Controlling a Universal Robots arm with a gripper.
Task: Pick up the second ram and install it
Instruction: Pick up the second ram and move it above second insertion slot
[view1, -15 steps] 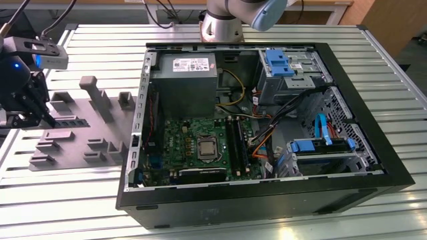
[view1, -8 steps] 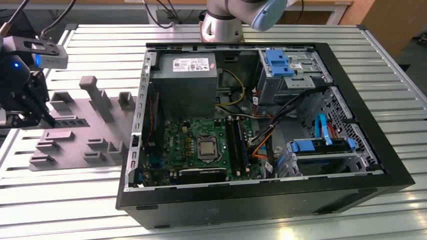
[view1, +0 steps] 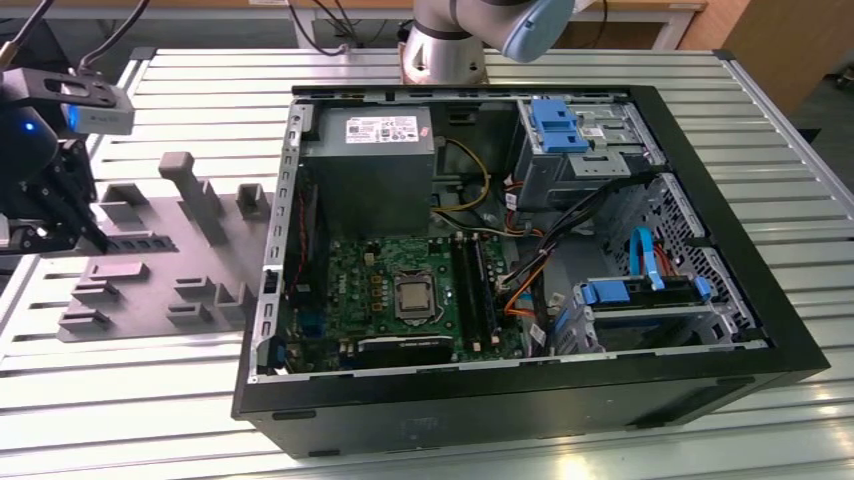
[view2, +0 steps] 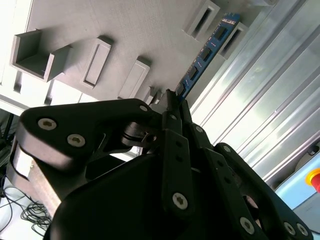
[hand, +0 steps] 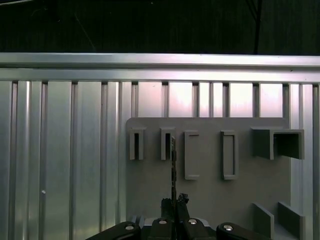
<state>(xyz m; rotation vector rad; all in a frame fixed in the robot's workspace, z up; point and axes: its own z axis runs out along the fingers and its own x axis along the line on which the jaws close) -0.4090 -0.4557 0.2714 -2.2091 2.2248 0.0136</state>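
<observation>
Plainly the work is at the pick-up stage: the claw (view1: 83, 236) hangs over the grey fixture (view1: 180, 262) on the ribbed metal worktop (view1: 200, 80), at the exterior view's left, well apart from the open computer case (view1: 801, 335). In both wrist views its fingers are drawn narrow and pinch the second ram (view2: 205, 50) near one end, so the claw (view2: 172, 97) is closed on the stick, not open around it. The ram stands on its thin edge, its row of black chips facing sideways, and runs from the fingertips out above the fixture's small upright pockets (view2: 200, 17); the fingers alone hold it on edge, closed on its flat faces. In the first wrist view the stick (hand: 173, 167) shows as a thin dark line that overlaps one pocket (hand: 167, 144). It has left the fixture. The motherboard's long black slots (view1: 474, 285) sit inside the case, far from the claw.
</observation>
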